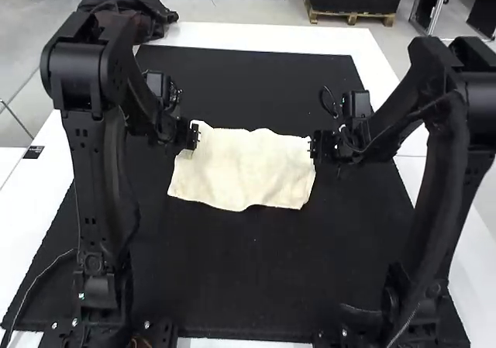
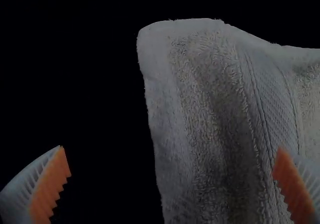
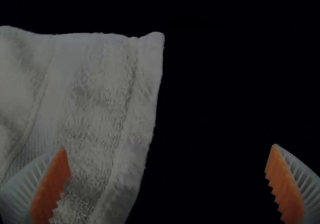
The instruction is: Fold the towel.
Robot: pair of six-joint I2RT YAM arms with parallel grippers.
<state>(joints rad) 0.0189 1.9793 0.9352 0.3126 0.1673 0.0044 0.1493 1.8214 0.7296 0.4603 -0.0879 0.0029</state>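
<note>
One cream towel [image 1: 244,170] lies spread on the black mat [image 1: 248,286], between the two arms and beyond the table's middle as seen from their bases, wider from side to side than from front to back. Its surface is nearly flat with soft ripples; the far and near edges are wavy, and the near corners angle out onto the mat. Whether it is one layer or more, I cannot tell. The wrist views show looped pile and a smoother woven band running alongside each short side. The left gripper [image 1: 195,136] is at the towel's left side, near the far corner, and the right gripper [image 1: 314,145] is at its right side, near the other far corner. In its own wrist view the left gripper [image 2: 170,146] has its fingers spread wide with nothing pinched, one over the pile and the other over the mat, the towel's side edge showing between them. The right gripper [image 3: 169,146] is just as widely spread and holds nothing, again with one finger over the cloth and one outside it. Contact with the fabric is hard to judge for either. Mat surface surrounds the towel, with a broad stretch toward the arm bases and more beyond the far edge, before the white table [image 1: 294,36] border.
</note>
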